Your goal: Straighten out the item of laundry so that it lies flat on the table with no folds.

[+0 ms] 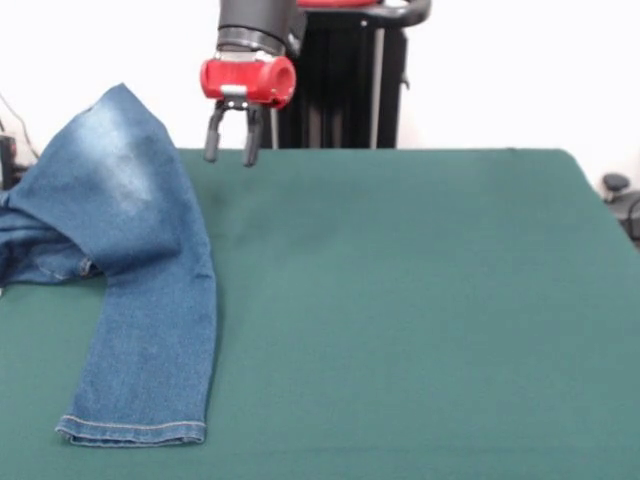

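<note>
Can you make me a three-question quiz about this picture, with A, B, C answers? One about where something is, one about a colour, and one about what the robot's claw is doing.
1. Where do the jeans lie on the table?
A. At the left side of the picture
B. In the middle
C. At the right side

2. What colour is the table top?
A. Red
B. Dark green
C. Yellow

3. What is the gripper doing?
A. Squeezing the jeans
B. Holding a cup
C. Hanging open, holding nothing

Answers:
1. A, because the jeans bunch up at the left edge with one leg stretching toward the front.
2. B, because the cloth-like top is dark green all over.
3. C, because its two dark fingers are spread apart in the air, above the table's far edge and beside the jeans, with nothing between them.
</note>
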Available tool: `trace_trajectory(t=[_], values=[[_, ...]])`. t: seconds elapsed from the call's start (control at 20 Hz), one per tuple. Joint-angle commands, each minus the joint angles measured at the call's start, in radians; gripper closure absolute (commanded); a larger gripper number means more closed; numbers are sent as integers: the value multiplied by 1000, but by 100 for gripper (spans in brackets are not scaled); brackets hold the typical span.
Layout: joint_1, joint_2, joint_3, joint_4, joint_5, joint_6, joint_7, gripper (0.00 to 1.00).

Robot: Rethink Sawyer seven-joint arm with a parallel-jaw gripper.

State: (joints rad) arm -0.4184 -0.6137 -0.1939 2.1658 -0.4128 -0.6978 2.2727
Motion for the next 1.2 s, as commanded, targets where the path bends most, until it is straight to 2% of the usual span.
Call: trace_trajectory(t=[0.05, 0.25, 0.45, 0.85, 1.2], values=[[79, 56, -105, -110, 100, -72, -34, 0], [86, 76, -109, -132, 95, -71, -25, 0], [60, 97, -75, -172, 28, -36, 3, 0], [63, 208, -75, -224, 41, -132, -3, 0], [50, 245, -71, -250, 15, -156, 11, 0]])
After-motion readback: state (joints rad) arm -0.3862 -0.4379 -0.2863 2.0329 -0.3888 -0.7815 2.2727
